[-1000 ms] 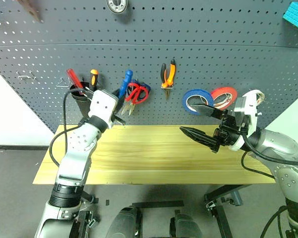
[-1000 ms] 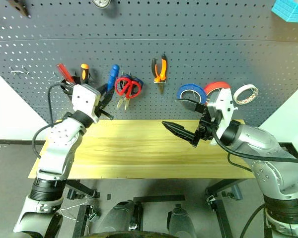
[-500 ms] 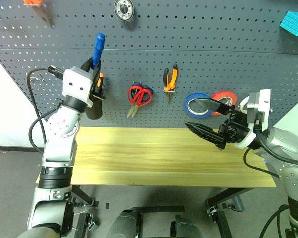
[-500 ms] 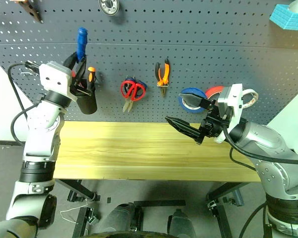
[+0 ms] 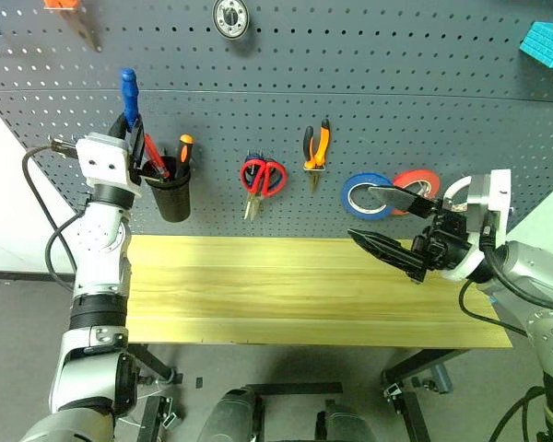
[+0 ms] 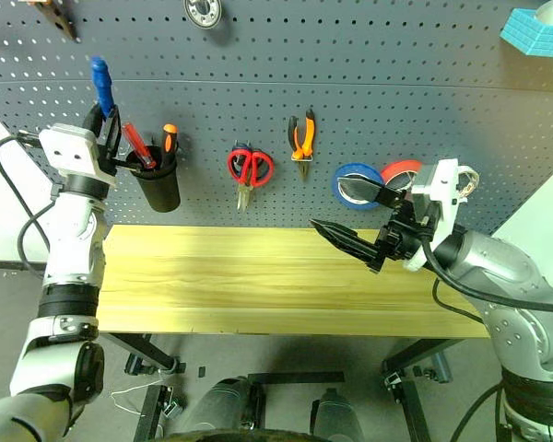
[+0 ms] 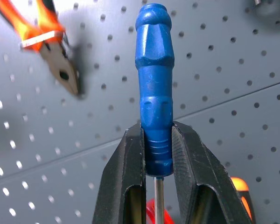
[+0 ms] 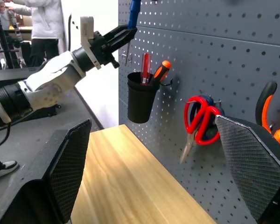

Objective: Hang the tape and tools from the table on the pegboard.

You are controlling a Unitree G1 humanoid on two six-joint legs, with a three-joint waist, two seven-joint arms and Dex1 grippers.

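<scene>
Since a second ago our left hand (image 5: pixel 129 129) has swung out from in front of the hanging scissors and up along the pegboard (image 5: pixel 396 101) to a spot above the black cup (image 5: pixel 172 191), carrying the blue-handled screwdriver (image 5: pixel 128 89) with it; our right hand (image 5: pixel 398 226) has barely shifted and hovers over the table (image 5: pixel 286 295) with its two fingers spread wide and nothing between them. We have the left hand clenched on the lower, ribbed end of the screwdriver's handle, handle up and the thin metal shaft pointing down between the fingers toward the cup. We judge the tool light and rigid, with smooth plastic that could slide or twist in a two-finger pinch; the ridged part near the shaft, where we hold it, looks like the surest place. The cup already holds a red screwdriver (image 5: pixel 151 152) and an orange-black one (image 5: pixel 183 149), so the shaft needs a free gap. Red-handled scissors (image 5: pixel 263 177), pliers (image 5: pixel 315 145) and the blue tape (image 5: pixel 366 195) already hang on the pegboard, beside a red-orange roll (image 5: pixel 420 180).
</scene>
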